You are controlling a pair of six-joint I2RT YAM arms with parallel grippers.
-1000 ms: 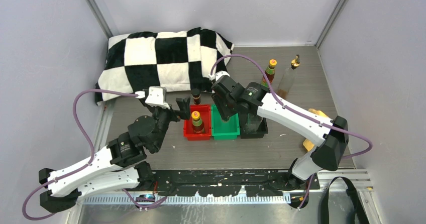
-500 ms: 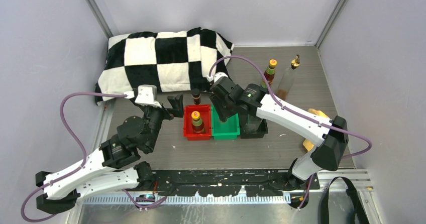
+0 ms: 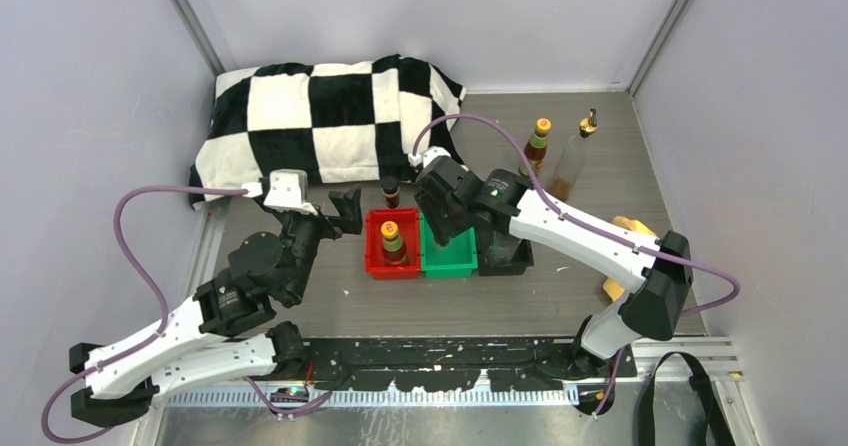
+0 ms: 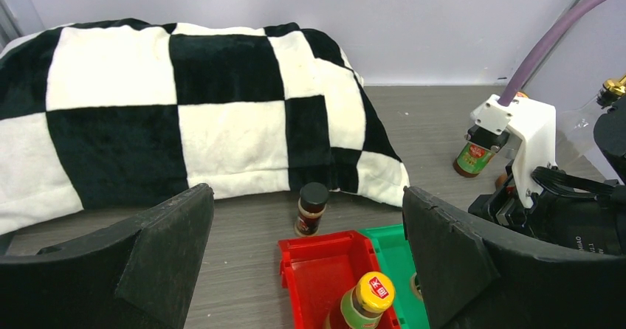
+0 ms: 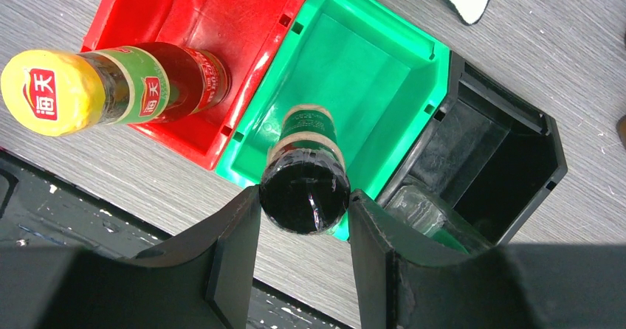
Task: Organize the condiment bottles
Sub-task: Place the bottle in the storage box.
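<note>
My right gripper (image 3: 446,224) is shut on the cap of a short dark black-capped bottle (image 5: 304,185), which hangs upright over the green tray (image 5: 369,71). My left gripper (image 3: 349,210) is open and empty, just left of the red tray (image 3: 373,264). A reddish-brown bottle with a yellow cap (image 3: 391,241) stands in the red tray. A second black-capped bottle (image 4: 312,208) stands on the table behind that tray. Another reddish-brown bottle (image 3: 538,144) and a clear glass bottle with a gold top (image 3: 574,156) stand at the back right. Clear glass (image 5: 417,209) shows in the black tray (image 5: 509,159).
The three trays stand side by side mid-table: red, green, black. A black-and-white checked cushion (image 3: 320,116) fills the back left. A yellow object (image 3: 628,228) lies by the right arm's elbow. Grey walls close in the left, right and back.
My left gripper has drawn back to the left, away from the bottle in the red tray, still open. My right gripper has shifted slightly left with the black-capped bottle.
</note>
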